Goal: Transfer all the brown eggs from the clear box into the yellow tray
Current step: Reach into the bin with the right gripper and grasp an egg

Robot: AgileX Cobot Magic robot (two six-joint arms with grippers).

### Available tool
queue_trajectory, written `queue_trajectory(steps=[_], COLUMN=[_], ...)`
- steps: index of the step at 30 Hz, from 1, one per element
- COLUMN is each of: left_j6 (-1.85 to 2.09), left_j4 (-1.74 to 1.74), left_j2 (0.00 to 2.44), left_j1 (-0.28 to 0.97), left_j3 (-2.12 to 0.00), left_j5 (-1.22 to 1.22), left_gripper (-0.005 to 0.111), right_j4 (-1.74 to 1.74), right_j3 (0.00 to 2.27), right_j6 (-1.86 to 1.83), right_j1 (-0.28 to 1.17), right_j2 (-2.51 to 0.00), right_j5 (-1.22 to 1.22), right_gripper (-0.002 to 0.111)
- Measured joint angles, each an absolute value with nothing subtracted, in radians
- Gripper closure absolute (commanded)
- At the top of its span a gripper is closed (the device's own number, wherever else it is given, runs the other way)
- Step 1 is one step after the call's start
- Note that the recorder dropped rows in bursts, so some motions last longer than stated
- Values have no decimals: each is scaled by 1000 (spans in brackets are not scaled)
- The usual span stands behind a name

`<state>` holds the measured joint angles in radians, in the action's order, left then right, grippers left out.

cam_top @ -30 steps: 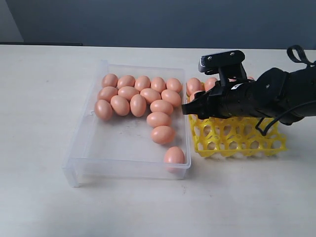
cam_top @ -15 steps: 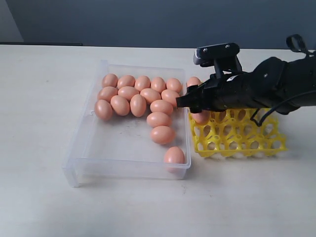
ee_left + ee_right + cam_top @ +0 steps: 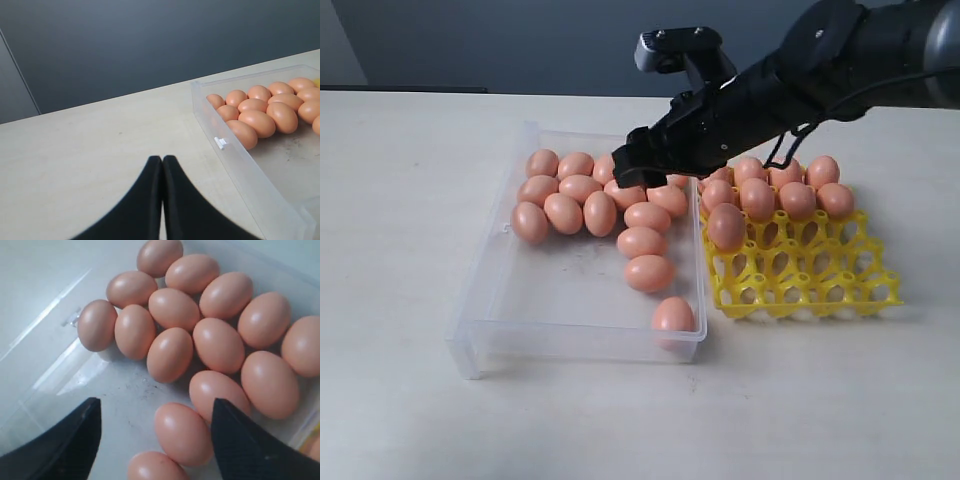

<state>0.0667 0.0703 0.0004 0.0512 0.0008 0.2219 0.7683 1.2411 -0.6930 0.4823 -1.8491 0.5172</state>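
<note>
Smooth brown eggs point(image 3: 641, 242) in clear box point(image 3: 558, 292)

**One high overview from the near side, two close views from the arms**

The exterior camera sits high on the near side and looks down and away over the counter point(image 3: 400, 400). It takes in the whole clear box point(image 3: 485, 300) on the left, the yellow tray point(image 3: 800, 290) on the right and a dark far wall. The left wrist camera rides low over the counter left of the box, looking past the left claw point(image 3: 162, 159) toward the box's left wall. The right wrist camera hangs close above the box, looking steeply down past the right claw point(image 3: 155, 402). All three views share the brown eggs point(image 3: 600, 213) clustered at the box's far end.
</note>
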Motion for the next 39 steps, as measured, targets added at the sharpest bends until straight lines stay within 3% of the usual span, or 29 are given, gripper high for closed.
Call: queue_trajectory(steps=[11,27,31,36,39], left_j6=[67,67,67,67,67], left_j4=[70,70,70,70,70], left_j2=[0,0,0,0,0], left_j1=[51,51,51,51,51], left_j3=[1,1,1,1,1], left_j5=[222,222,222,222,222], left_gripper=[106,106,106,106,106], right_j4=[713,627,627,621,621], right_j3=[1385,1439,1439,1439,1439], right_j6=[-698,-701,-701,-701,-689], right_j1=[482,484,484,484,484], right_j2=[-2081,-2148,-2148,-2151,-2151], right_j5=[635,777,769,771,771], right_gripper=[47,48,60,61,84])
